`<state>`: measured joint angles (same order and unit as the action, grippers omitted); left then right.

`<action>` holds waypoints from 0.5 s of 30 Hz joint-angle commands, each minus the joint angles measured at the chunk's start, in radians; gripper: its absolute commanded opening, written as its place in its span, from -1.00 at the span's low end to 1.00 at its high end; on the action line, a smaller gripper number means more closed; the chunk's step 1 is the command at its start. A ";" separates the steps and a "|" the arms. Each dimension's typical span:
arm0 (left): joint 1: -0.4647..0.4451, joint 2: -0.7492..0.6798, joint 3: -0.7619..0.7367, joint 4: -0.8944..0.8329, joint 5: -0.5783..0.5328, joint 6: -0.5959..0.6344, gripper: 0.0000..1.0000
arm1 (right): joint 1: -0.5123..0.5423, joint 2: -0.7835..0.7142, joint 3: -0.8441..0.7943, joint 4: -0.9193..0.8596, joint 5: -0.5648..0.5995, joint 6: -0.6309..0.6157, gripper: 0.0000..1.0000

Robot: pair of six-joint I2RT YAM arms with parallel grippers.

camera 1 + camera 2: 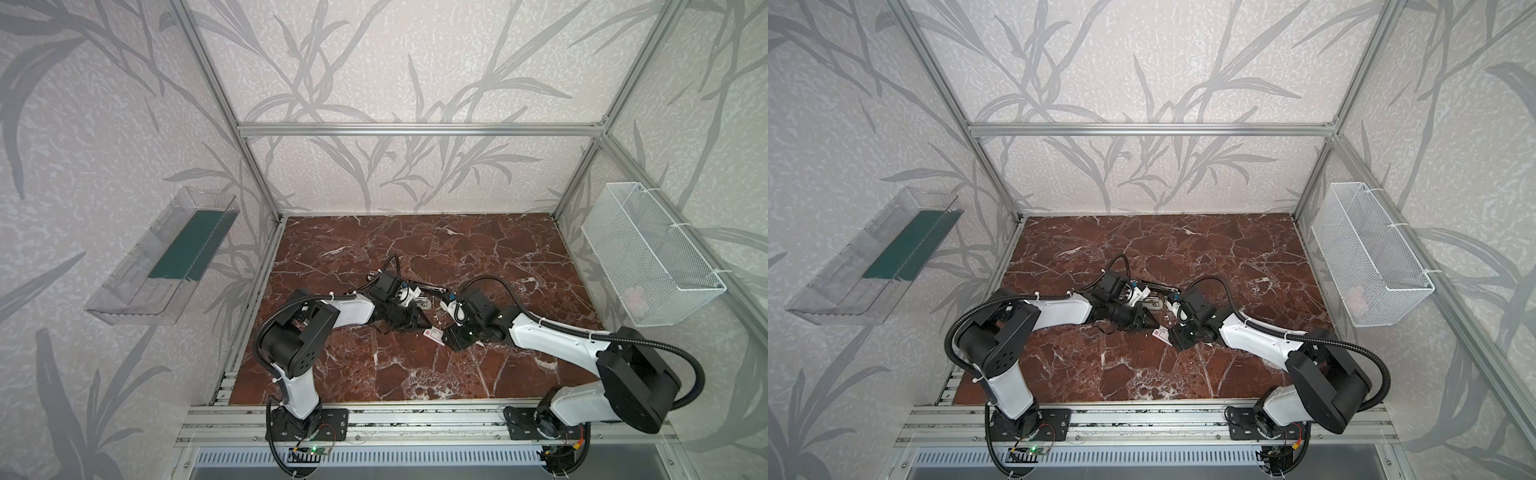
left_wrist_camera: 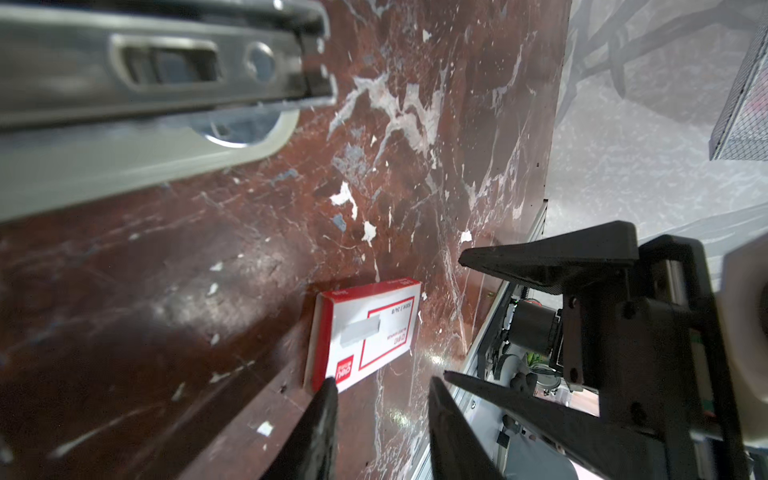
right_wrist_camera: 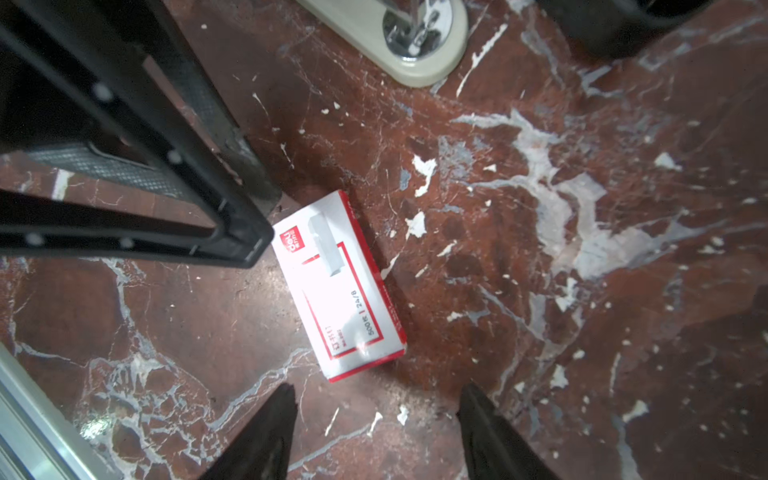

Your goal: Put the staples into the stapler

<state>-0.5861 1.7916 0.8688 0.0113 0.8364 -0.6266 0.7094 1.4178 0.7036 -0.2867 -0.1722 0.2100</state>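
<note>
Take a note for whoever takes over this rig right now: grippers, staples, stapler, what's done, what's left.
Grippers: left gripper open, empty; right gripper open, empty; both near the staple box.
One strip of staples lies on top of the box.
The stapler, a silver bar on a beige base, lies past the staple box; open or not, cannot tell.
Done: strip out. Left: pick it up, load it.

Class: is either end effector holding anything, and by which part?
Nothing is held. The left end effector and the right end effector are both open and empty.
</note>
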 commanded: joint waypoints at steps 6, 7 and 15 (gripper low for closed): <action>-0.014 0.045 0.043 -0.030 -0.010 0.038 -0.23 | 0.001 0.033 0.007 0.026 -0.035 0.024 0.27; -0.015 0.049 0.043 -0.026 -0.007 0.037 -0.23 | 0.001 0.036 0.009 0.024 -0.033 0.025 0.28; -0.019 0.074 0.038 0.013 0.010 0.017 -0.36 | 0.001 0.059 0.018 0.019 -0.036 0.025 0.27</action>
<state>-0.6010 1.8530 0.8894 0.0032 0.8356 -0.6098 0.7094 1.4681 0.7036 -0.2699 -0.2020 0.2253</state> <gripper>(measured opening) 0.319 0.634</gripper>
